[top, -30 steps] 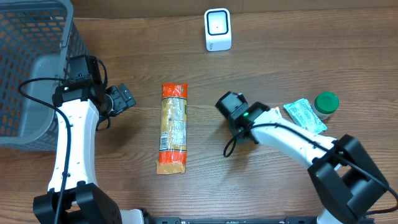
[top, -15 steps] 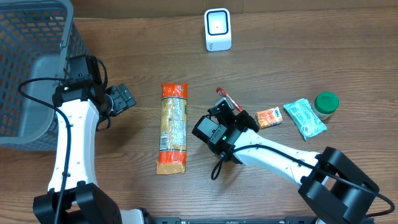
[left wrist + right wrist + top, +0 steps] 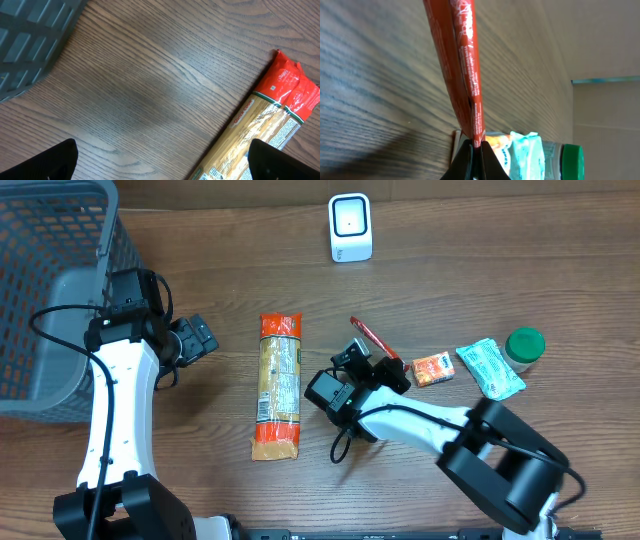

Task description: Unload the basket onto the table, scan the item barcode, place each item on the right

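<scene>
Pinching the red sachet (image 3: 368,338) by the very edge of one end, the right claw (image 3: 474,150) is clenched on it just right of the table's middle, and the sachet stands edge-on above the wood. The scanner (image 3: 350,227) sits well apart at twelve o'clock from it. I'd worry about that thin bite: a quick swing could let the slick film slip out. I can't spot the barcode, so it may reach the window facing the wrong way. The pasta (image 3: 278,385) lies at nine o'clock, near enough for the arm to brush. Farther out at nine, the left claw (image 3: 197,338) hangs released, holding nothing.
</scene>
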Controlling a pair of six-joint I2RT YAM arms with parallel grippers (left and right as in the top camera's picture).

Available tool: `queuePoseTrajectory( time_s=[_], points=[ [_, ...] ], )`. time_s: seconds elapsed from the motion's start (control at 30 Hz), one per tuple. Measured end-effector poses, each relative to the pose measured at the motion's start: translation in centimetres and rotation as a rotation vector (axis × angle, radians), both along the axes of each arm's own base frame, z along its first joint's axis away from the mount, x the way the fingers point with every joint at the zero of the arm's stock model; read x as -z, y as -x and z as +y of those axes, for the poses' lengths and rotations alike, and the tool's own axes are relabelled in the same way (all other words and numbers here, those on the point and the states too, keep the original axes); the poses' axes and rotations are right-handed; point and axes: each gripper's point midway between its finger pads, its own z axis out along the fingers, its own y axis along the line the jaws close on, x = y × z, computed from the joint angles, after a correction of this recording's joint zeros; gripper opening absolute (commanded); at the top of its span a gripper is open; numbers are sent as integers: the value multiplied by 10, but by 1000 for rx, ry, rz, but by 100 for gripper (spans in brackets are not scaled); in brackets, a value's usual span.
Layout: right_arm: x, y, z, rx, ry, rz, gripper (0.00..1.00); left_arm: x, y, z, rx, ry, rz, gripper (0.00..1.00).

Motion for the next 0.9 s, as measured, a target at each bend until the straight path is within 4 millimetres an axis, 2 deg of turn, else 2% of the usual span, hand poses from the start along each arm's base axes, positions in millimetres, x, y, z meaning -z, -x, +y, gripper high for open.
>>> queuePoseTrajectory(
  time_s=[0.17, 0.37, 0.9],
  points=[
    [15, 2, 0, -3, 19, 31, 4, 0, 0, 0, 0, 0, 0, 100],
    [27, 6, 8, -12, -47, 94, 4, 0, 0, 0, 0, 0, 0, 100],
    [35, 8, 12, -19, -45, 102, 4, 0, 0, 0, 0, 0, 0, 100]
  ],
)
